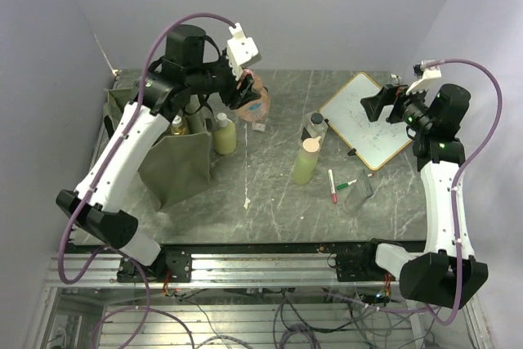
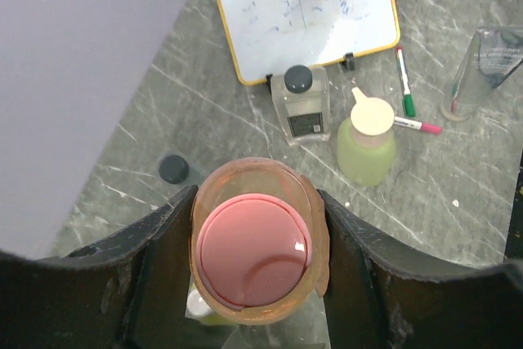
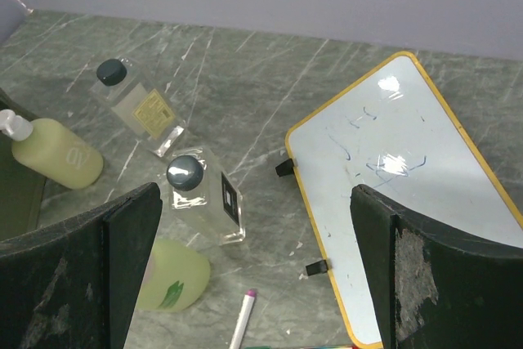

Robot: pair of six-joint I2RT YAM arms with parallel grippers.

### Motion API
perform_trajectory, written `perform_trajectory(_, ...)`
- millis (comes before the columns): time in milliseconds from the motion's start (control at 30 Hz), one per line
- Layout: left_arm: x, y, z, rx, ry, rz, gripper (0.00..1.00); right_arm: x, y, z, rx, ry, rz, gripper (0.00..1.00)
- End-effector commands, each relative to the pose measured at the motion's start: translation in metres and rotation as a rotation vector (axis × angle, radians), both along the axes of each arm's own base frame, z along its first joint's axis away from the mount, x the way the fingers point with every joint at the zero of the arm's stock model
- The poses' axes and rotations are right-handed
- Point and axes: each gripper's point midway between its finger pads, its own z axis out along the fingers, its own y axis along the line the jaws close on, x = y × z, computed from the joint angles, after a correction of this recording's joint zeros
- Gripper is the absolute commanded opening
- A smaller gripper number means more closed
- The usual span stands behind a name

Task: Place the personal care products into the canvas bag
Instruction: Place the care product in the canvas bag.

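My left gripper (image 1: pixel 243 90) is shut on an orange bottle (image 1: pixel 255 100) and holds it above the table, right of the olive canvas bag (image 1: pixel 176 165). In the left wrist view the fingers (image 2: pixel 167 243) clamp the orange bottle (image 2: pixel 253 243) from both sides. A pale yellow-green bottle (image 1: pixel 225 134) stands beside the bag. A clear black-capped bottle (image 1: pixel 315 126) and a light green beige-capped bottle (image 1: pixel 306 161) stand mid-table. Another clear bottle (image 3: pixel 135 108) stands under the held one. My right gripper (image 1: pixel 378 105) is open and empty above the whiteboard.
The whiteboard (image 1: pixel 368 118) lies at the back right. Red and green marker pens (image 1: pixel 333 186) and a small clear object (image 1: pixel 364 188) lie right of the light green bottle. A bottle top shows inside the bag's opening. A wall runs along the back and left.
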Motion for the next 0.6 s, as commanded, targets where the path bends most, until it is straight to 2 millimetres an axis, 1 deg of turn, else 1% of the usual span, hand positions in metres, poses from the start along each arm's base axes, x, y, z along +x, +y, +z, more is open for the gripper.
perform_trajectory(0, -0.023, 0.019, 0.092, -0.109, -0.261, -0.043, 0.07, 0.005, 0.001, 0.021, -0.008, -0.058, 0.011, 1.0)
perform_trajectory(167, -0.031, 0.042, 0.114, -0.113, -0.322, 0.01, 0.07, 0.007, 0.001, 0.022, -0.005, -0.062, 0.011, 1.0)
perform_trajectory(333, -0.033, 0.077, 0.136, -0.159, -0.359, 0.108, 0.07, 0.012, 0.001, 0.024, 0.001, -0.063, 0.015, 1.0)
perform_trajectory(433, -0.034, 0.1, 0.145, -0.177, -0.372, 0.172, 0.07, 0.015, 0.0, 0.027, 0.003, -0.07, 0.015, 1.0)
perform_trajectory(567, -0.039, 0.132, 0.154, -0.207, -0.383, 0.268, 0.07, 0.019, 0.001, 0.025, 0.016, -0.064, 0.021, 1.0)
